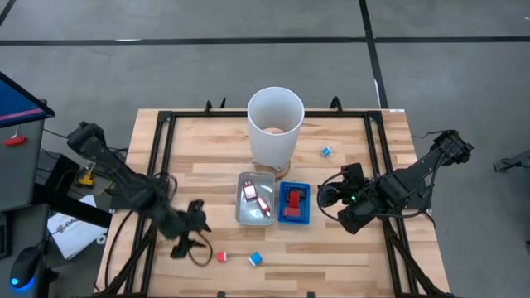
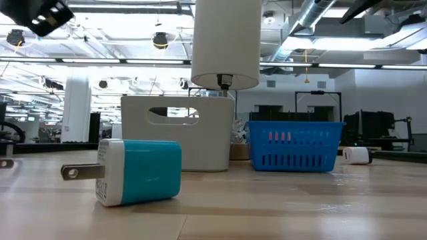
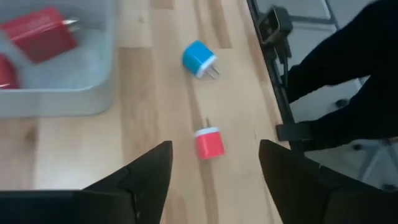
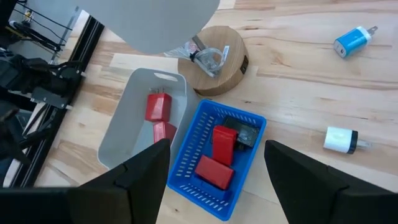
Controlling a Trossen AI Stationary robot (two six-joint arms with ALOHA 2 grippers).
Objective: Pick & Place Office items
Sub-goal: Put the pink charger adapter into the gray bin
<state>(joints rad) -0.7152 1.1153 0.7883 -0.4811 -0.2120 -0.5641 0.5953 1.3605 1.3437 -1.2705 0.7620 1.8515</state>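
Observation:
The office items are small plug-like blocks. A red block [image 3: 209, 142] and a blue one [image 3: 199, 59] lie on the wood near the table's front edge, also seen as red block [image 1: 222, 257] and blue block [image 1: 256, 259]. My left gripper [image 1: 192, 237] hangs open above and to the left of the red block, touching nothing. Red blocks lie in the silvery tray [image 1: 243, 211] and in the blue tray [image 1: 294, 220]. My right gripper [image 1: 331, 195] stands open above the blue tray's right side [image 4: 252, 118], holding nothing. A white block [image 4: 341, 139] and another blue block [image 4: 353, 40] lie on the table to the right.
The tall white lamp [image 1: 275, 124] stands on a round wooden base [image 4: 214, 59] behind the two trays. Black frame rails [image 1: 162, 149] run along the table's left and right sides. A blue block lies between the trays and the front edge.

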